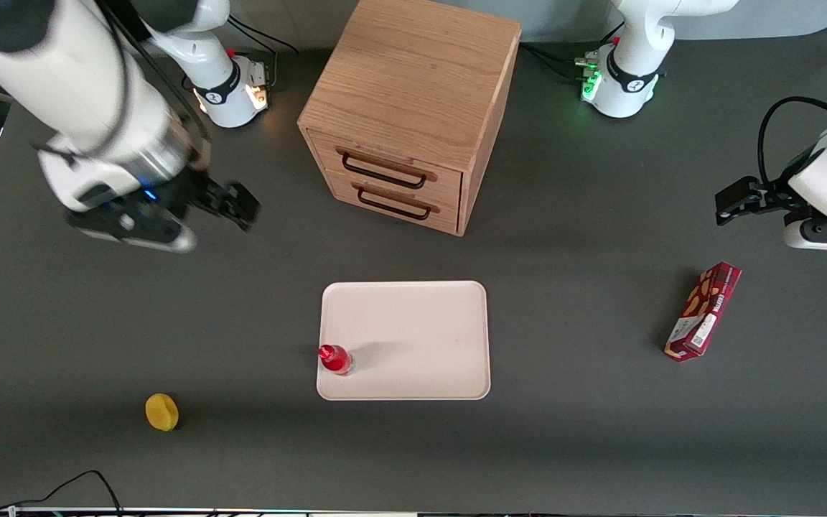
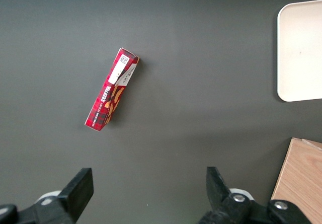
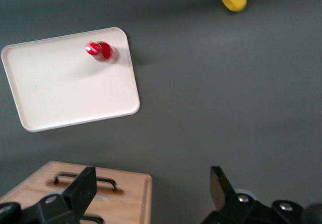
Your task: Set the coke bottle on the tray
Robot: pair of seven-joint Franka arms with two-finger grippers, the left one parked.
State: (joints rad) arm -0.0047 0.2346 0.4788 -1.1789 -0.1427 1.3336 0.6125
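The coke bottle (image 1: 335, 359), small and red with a red cap, stands upright on the pale cream-pink tray (image 1: 421, 337), at the tray's corner nearest the front camera on the working arm's side. It also shows in the right wrist view (image 3: 102, 51) on the tray (image 3: 65, 88). My gripper (image 1: 234, 205) is open and empty, raised above the table toward the working arm's end, farther from the front camera than the tray and well apart from the bottle. In the right wrist view its fingers (image 3: 80, 191) stand wide apart.
A wooden drawer cabinet (image 1: 406, 108) with two dark handles stands farther from the front camera than the tray. A yellow round object (image 1: 161, 412) lies toward the working arm's end. A dark red snack box (image 1: 703, 310) lies toward the parked arm's end.
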